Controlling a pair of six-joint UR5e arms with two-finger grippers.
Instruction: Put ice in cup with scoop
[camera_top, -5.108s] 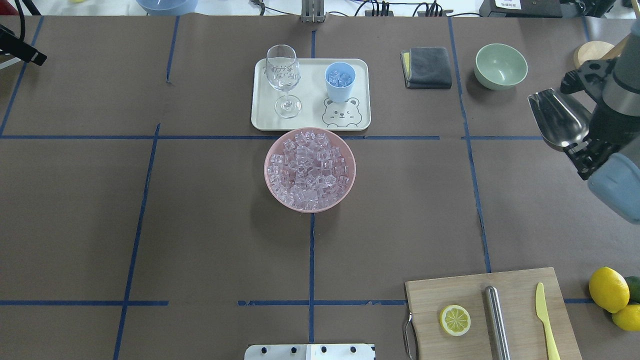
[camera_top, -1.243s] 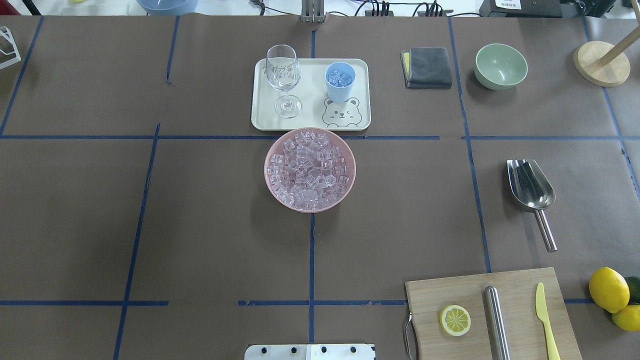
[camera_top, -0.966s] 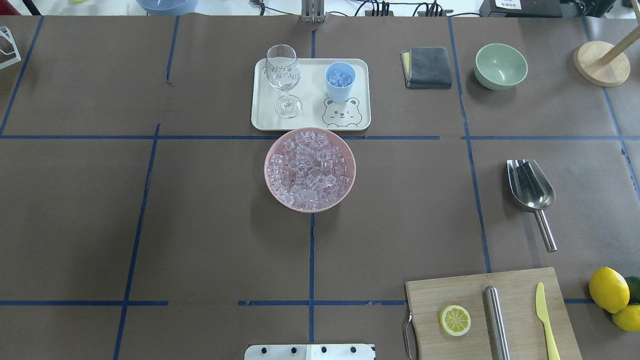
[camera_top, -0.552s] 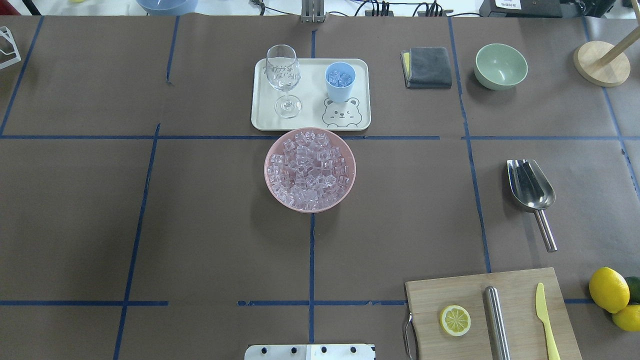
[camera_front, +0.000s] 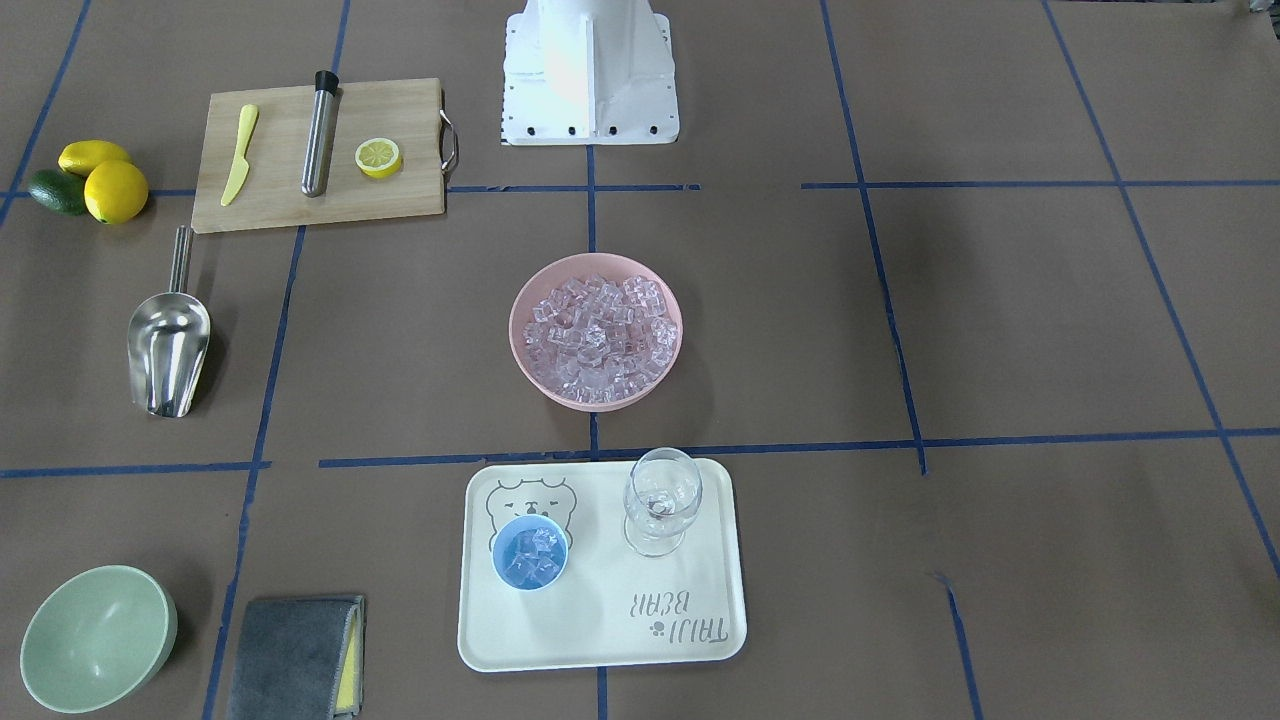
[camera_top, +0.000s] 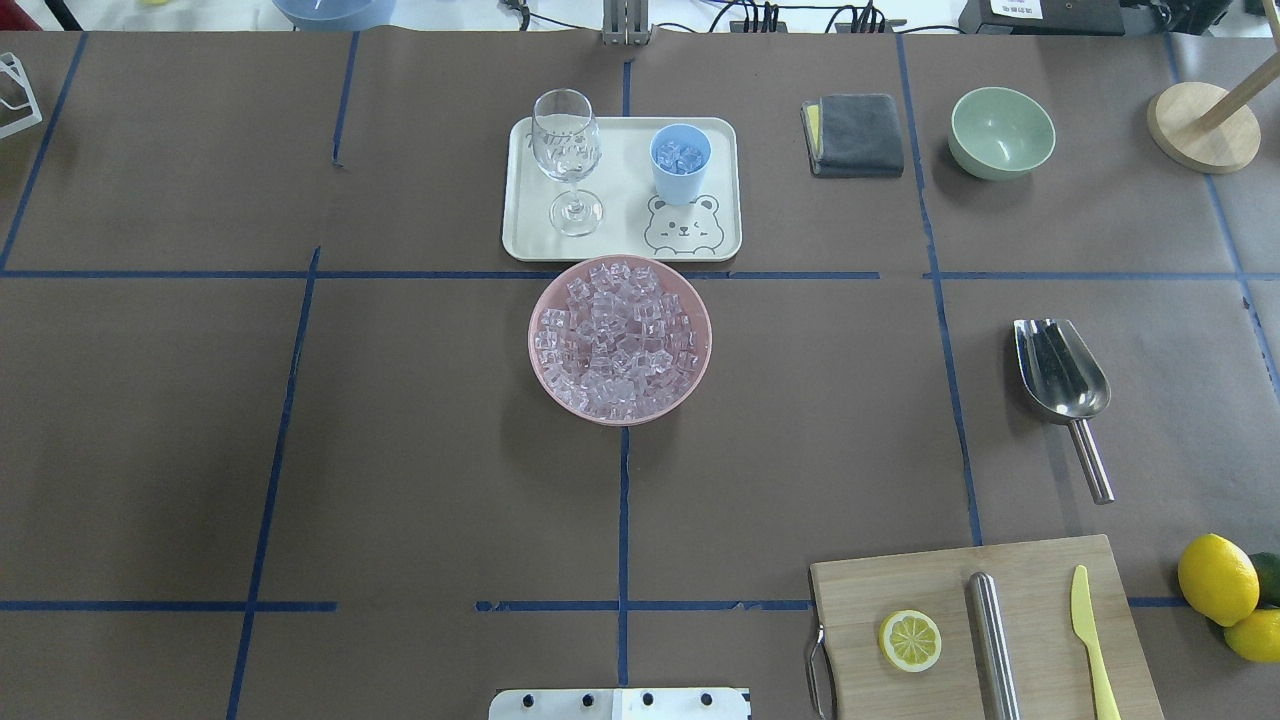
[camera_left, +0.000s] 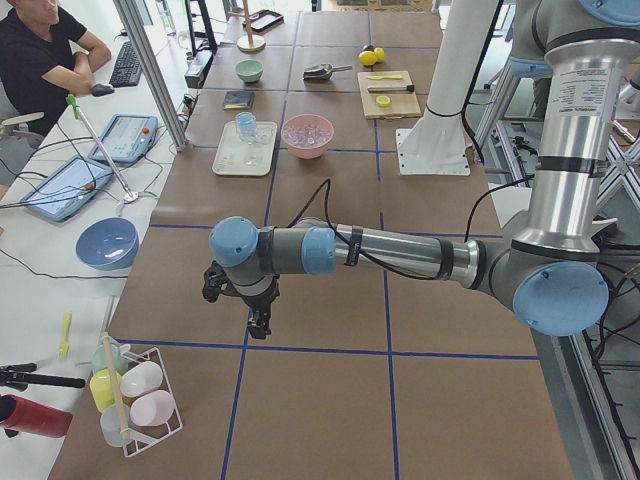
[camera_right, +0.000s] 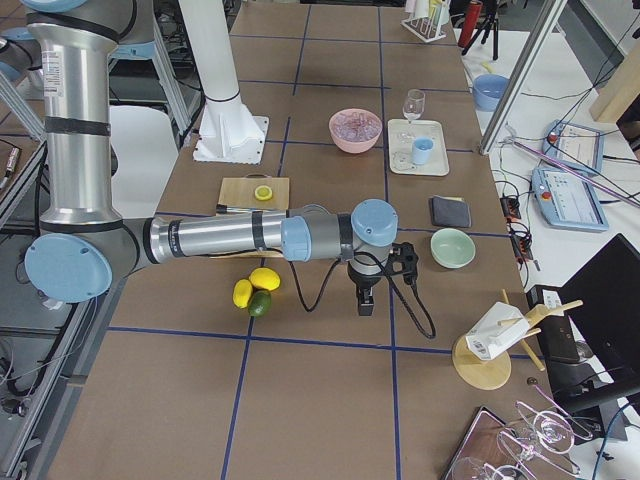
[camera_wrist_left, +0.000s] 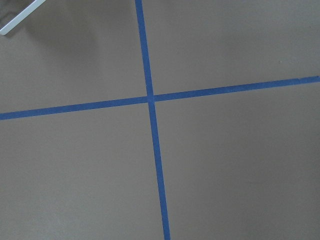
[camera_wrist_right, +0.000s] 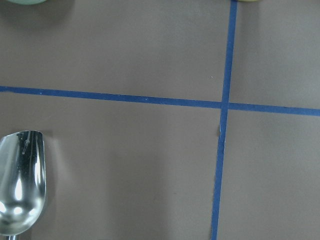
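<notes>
The ice (camera_top: 615, 335) fills a pink bowl (camera_top: 706, 345) at the table's middle. The light-blue cup (camera_top: 680, 165) stands on a cream tray (camera_top: 522, 205) behind the bowl, with a few ice cubes in it. The steel scoop (camera_top: 1062, 375) lies alone on the table at the right, handle toward the robot. It also shows in the right wrist view (camera_wrist_right: 20, 190). My left gripper (camera_left: 258, 325) hangs over bare table far left. My right gripper (camera_right: 365, 303) hangs near the scoop's area. Both show only in side views, so I cannot tell whether they are open or shut.
A wine glass (camera_top: 566, 150) stands on the tray beside the cup. A grey cloth (camera_top: 855, 133), green bowl (camera_top: 1002, 130) and wooden stand (camera_top: 1200, 125) are at back right. A cutting board (camera_top: 900, 580) with lemon slice, steel cylinder and knife is at front right, lemons (camera_top: 1217, 578) beside it.
Five seconds ago my right gripper held the scoop at the right edge of the overhead view. Now the scoop lies on the table and the arm is out of that view.
</notes>
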